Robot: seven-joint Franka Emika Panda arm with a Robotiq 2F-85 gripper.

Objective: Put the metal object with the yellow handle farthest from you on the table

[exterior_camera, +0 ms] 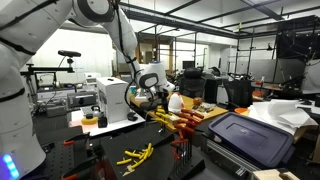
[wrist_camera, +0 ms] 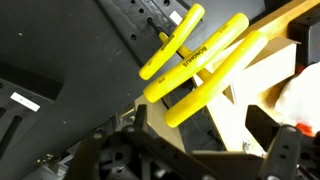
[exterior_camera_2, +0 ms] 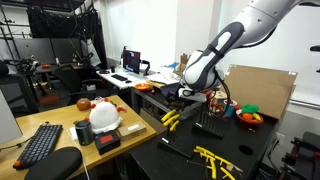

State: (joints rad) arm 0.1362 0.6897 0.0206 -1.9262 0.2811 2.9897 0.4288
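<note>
1. My hand [exterior_camera_2: 185, 98] hangs right above the yellow-handled tool [exterior_camera_2: 172, 118], at the end of the rack [exterior_camera: 178, 122] near an edge of the counter [exterior_camera_2: 165, 160].
2. I judge a top-down reach suits it, since the handles slant out free of the rack.
3. The wrist view best shows the handles fanned apart. Only the exterior views show the other yellow tools [exterior_camera: 135, 155] lying mid-counter.
4. The wrist view shows the fingertips, so I can tell that the hand is apart, not clamped, and the tool not lifted.
</note>
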